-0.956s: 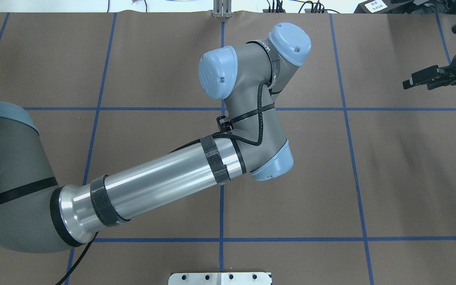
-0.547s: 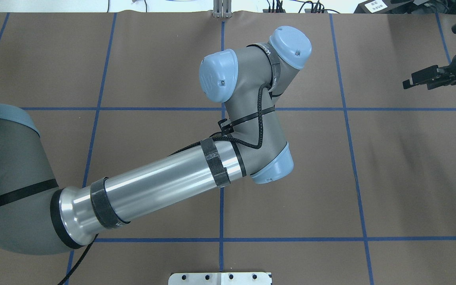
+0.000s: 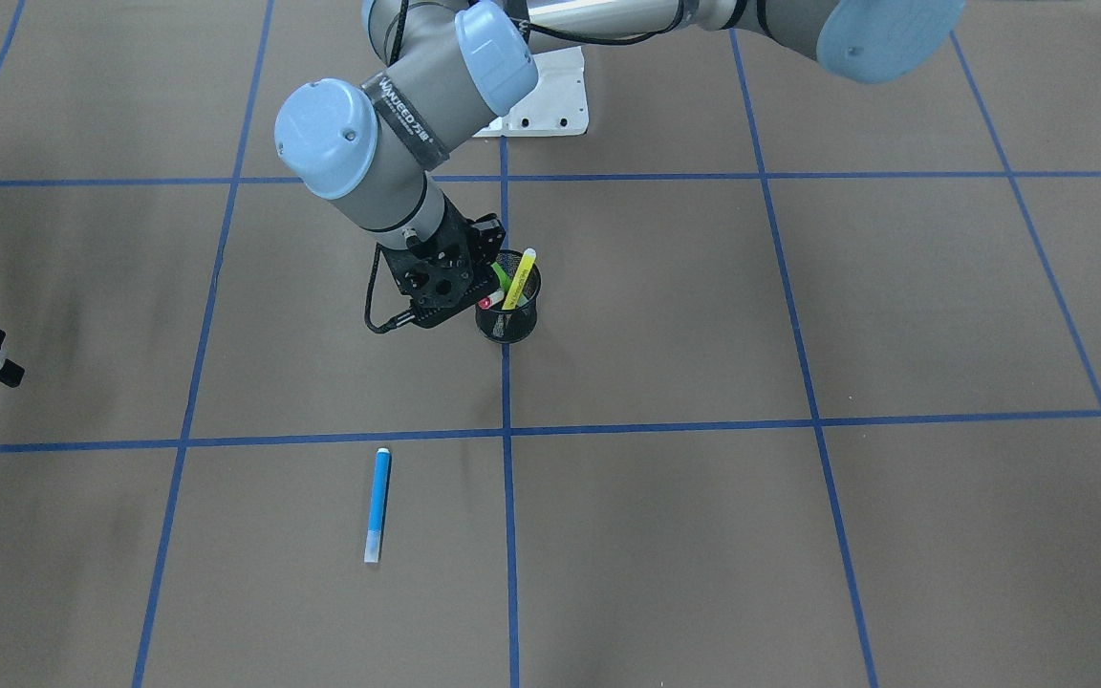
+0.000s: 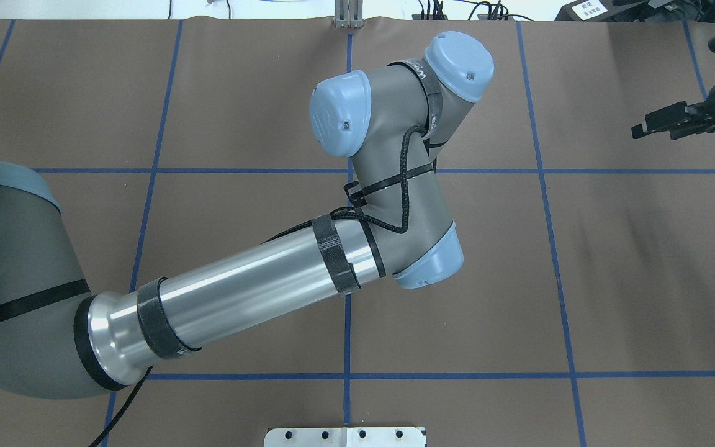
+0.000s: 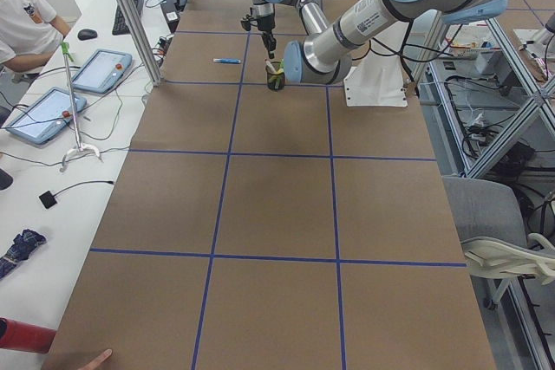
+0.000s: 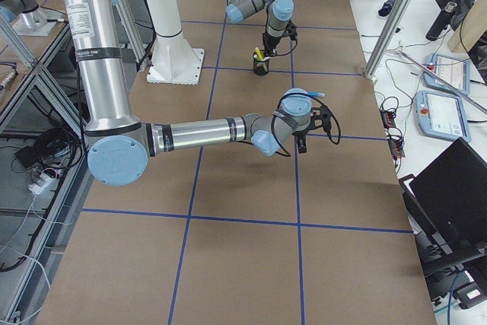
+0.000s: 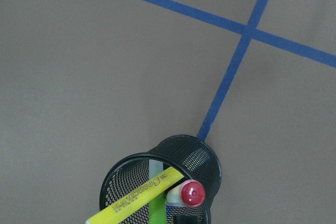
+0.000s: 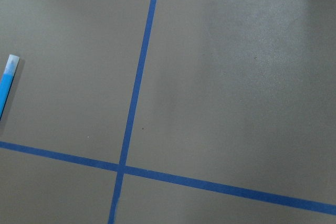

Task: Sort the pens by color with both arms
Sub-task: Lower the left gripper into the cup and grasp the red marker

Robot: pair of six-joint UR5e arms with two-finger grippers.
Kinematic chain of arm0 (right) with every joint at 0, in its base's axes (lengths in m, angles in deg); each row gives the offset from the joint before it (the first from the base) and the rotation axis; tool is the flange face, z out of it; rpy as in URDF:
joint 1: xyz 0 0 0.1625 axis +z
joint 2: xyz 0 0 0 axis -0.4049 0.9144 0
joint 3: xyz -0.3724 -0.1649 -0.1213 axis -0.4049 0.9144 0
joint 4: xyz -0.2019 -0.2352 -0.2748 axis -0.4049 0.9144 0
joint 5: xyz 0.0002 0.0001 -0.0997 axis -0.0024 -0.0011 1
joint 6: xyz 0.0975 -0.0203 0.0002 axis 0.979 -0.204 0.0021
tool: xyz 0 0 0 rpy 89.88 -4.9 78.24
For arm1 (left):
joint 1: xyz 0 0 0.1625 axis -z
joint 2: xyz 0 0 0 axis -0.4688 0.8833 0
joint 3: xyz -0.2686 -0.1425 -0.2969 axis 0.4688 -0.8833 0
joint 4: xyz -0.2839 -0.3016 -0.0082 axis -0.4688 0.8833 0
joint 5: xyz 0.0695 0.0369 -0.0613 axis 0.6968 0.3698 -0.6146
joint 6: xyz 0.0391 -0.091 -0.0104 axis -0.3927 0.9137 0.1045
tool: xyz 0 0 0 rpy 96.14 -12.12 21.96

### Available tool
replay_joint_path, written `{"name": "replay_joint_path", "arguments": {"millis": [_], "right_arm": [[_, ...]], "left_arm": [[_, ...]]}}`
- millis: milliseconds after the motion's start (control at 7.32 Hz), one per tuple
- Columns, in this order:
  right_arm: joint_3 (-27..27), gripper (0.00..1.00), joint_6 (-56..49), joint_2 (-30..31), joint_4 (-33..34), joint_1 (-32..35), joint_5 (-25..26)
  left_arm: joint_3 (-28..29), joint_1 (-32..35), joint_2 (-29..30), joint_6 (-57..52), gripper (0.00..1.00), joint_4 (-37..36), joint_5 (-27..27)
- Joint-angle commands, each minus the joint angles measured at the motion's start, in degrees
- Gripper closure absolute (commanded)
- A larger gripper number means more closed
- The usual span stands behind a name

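Note:
A black mesh cup [image 3: 508,320] stands mid-table and holds the yellow pen [image 3: 519,275], the green pen [image 3: 500,277] and the red pen [image 3: 490,300]. My left gripper [image 3: 476,279] hangs right at the cup's rim, beside the red pen; its jaws are nearly shut. The left wrist view looks down into the cup [image 7: 122,174] at the red cap [image 7: 191,193] and the yellow pen [image 7: 137,198]. The blue pen [image 3: 377,505] lies alone on the mat. My right gripper [image 4: 658,126] hovers far off to the side, open and holding nothing.
Blue tape lines [image 3: 505,430] divide the brown mat into squares. The white base plate [image 3: 550,100] sits at the robot's side. In the overhead view my left arm [image 4: 388,155] hides the cup. Monitors and tablets [image 5: 100,71] line the bench beside the table.
The left wrist has shifted slightly over the cup, first a little toward the robot, then back away. The right gripper has stayed put.

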Motion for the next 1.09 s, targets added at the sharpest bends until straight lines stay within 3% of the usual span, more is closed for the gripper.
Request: {"name": "replay_joint_path", "arguments": {"millis": [0, 956], "right_arm": [[0.4, 0.00, -0.1, 0.0, 0.0, -0.1, 0.1], [0.4, 0.00, 0.0, 0.1, 0.0, -0.1, 0.2]], "left_arm": [[-1.3, 0.1, -0.6, -0.1, 0.30, 0.1, 0.1], [-0.6, 0.9, -3.2, -2.5, 0.36, 3.9, 2.4]]}}
